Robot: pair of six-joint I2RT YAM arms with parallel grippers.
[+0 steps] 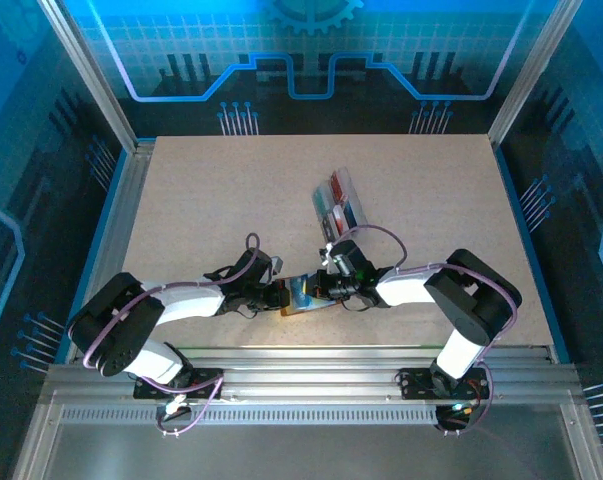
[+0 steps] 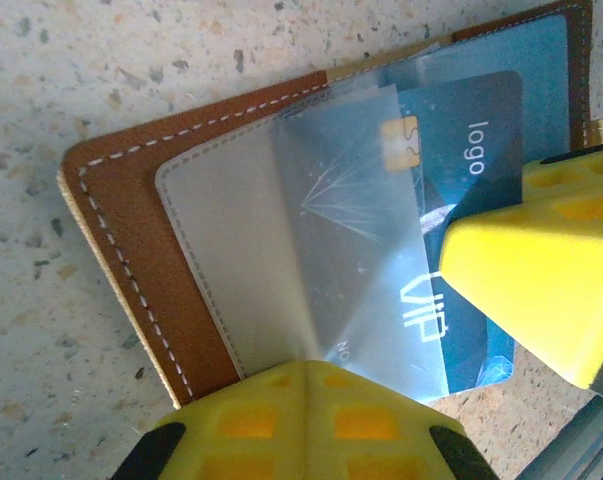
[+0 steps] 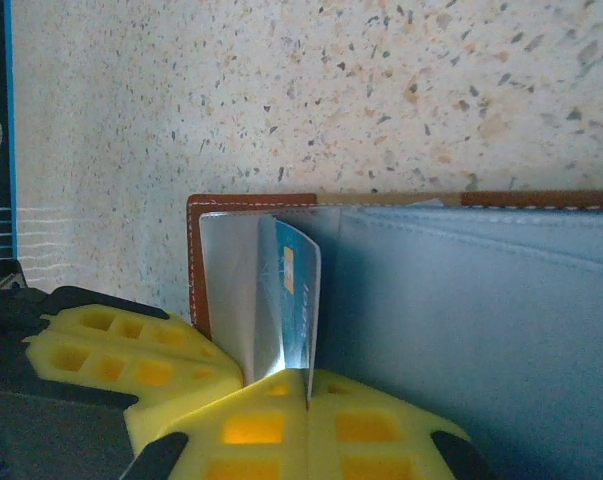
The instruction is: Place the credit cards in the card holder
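Brown leather is what I see under both wrist cameras: the card holder (image 2: 121, 200) lies open on the speckled bench (image 1: 211, 200), close to the near edge and about midway along it, with its pale grey-blue lining (image 3: 461, 290) facing up. My left pincer (image 2: 306, 385) is pressed together, and it looks to be pinching the clear sleeve (image 2: 241, 250) inside the holder, which runs straight into the seam between its yellow fingers (image 2: 371, 420). My right pincer (image 3: 309, 385) is also pressed together, pinching a dark teal card (image 2: 471, 170) by one edge. I can read "logo" and "VIP" on the card, and part of it sits under the clear sleeve. From the right wrist the card (image 3: 293, 290) stands on edge against the lining, near the holder's stitched corner. From above, the two pincers meet over the holder (image 1: 303, 293). Farther toward the middle of the bench sits a clear tray (image 1: 339, 200) with more cards (image 1: 333, 195) in it, apart from the holder.
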